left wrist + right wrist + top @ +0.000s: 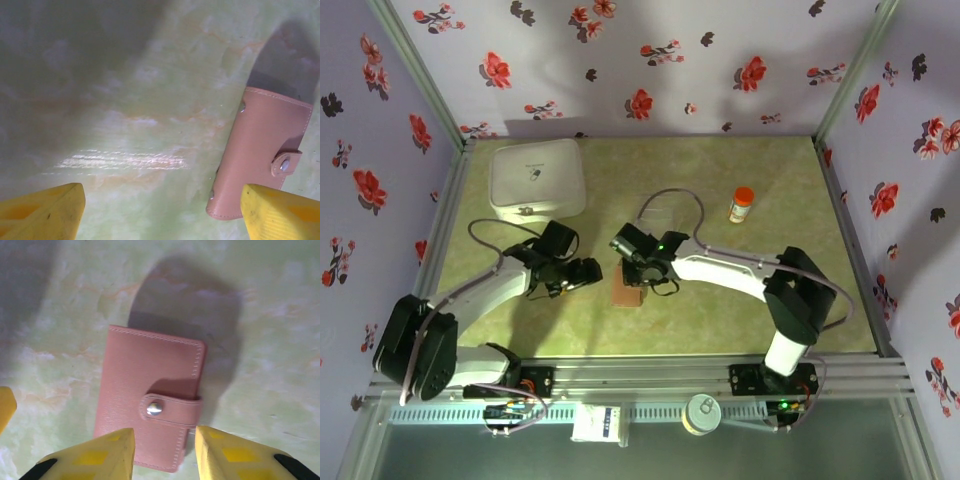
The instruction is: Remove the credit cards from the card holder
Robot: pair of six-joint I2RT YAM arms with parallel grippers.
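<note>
Looking down, I see the card holder (150, 395), a flat pinkish-brown leather-like rectangle with stitched edges and a snapped strap, lying closed on the glossy green marbled table (125, 100). My right gripper (164, 455) hangs above it, its yellow fingers narrowly parted and empty. My left gripper (160, 215) gapes wide just beside it.

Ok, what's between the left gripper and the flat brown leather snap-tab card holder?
Bare green marbled tabletop, seen in the left wrist view between left gripper and card holder.

floral purple walls (650, 60), green marbled tabletop (720, 320)
</note>
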